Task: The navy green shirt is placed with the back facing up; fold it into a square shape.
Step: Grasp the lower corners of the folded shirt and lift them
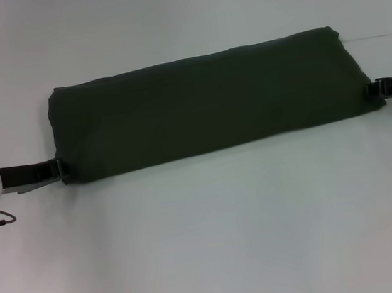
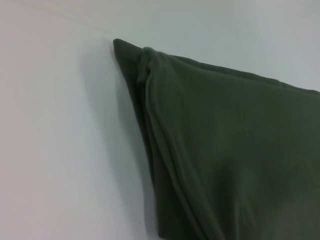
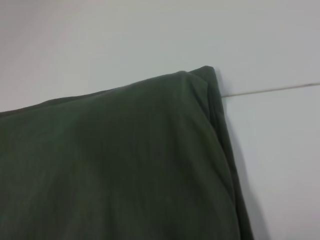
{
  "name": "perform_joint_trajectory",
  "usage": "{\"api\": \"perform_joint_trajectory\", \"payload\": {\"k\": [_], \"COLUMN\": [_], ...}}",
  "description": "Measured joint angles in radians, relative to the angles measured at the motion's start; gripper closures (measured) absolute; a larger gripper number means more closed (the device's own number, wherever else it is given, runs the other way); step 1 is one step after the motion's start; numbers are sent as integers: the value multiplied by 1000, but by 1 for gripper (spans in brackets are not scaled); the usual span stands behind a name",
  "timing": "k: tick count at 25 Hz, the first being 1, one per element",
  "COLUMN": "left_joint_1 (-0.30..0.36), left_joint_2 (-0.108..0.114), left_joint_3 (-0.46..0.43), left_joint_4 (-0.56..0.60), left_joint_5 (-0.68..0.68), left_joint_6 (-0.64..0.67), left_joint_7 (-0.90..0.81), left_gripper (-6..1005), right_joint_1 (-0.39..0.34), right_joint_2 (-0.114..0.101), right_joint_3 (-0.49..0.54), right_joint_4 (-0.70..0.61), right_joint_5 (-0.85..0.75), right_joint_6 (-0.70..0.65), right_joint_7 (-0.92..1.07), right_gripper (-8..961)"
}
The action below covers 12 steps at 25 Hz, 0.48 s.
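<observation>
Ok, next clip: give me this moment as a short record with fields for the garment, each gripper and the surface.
garment: navy green shirt, folded into a long band lying flat, plain side up
left gripper: at the band's near-left corner, at the cloth's edge
right gripper: at the band's right end, at the cloth's edge
surface: white table
fold state: long rectangle, not yet square
</observation>
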Motion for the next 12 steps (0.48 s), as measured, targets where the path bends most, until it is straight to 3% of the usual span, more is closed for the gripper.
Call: {"api": "perform_joint_trajectory", "payload": {"k": [12], "left_joint_1": [1], "left_joint_2": [-1], "left_joint_3": [1], "left_joint_4": [0], "left_joint_5": [0], "left_joint_6": [2], "left_joint_7": [-1], "left_gripper": [980], "right_joint_1": [1], "right_joint_2": [26], "right_joint_3": [-2], "right_joint_4": [4], "right_joint_5": [0], "right_joint_6": [48], "right_joint_7": [-13], "right_gripper": [637]}}
